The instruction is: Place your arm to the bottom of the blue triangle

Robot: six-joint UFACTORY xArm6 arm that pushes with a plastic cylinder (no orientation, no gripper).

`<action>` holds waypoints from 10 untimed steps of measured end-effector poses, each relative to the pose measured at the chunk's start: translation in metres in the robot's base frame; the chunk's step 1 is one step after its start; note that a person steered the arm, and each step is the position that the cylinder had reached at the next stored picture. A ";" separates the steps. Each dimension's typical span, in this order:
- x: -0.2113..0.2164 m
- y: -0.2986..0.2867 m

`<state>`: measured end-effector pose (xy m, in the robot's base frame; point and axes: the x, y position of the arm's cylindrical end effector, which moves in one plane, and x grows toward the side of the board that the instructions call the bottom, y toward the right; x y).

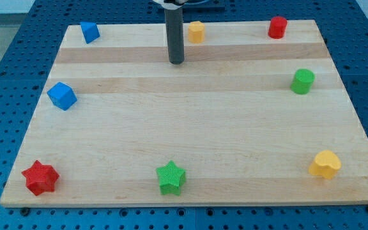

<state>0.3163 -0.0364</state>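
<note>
The blue triangle (90, 32) sits at the view's top left corner of the wooden board (190, 121). My tip (176, 62) rests on the board near the top middle, well to the right of the blue triangle and slightly lower. The rod rises straight up out of the view's top. A blue cube (62, 96) lies at the left edge, below the triangle.
A yellow block (196, 30) sits just right of the rod at the top. A red cylinder (276, 27) is top right, a green cylinder (303, 81) at the right, a yellow heart (325, 164) bottom right, a green star (170, 177) bottom middle, a red star (40, 177) bottom left.
</note>
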 end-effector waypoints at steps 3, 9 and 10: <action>0.000 -0.012; 0.000 -0.113; 0.000 -0.148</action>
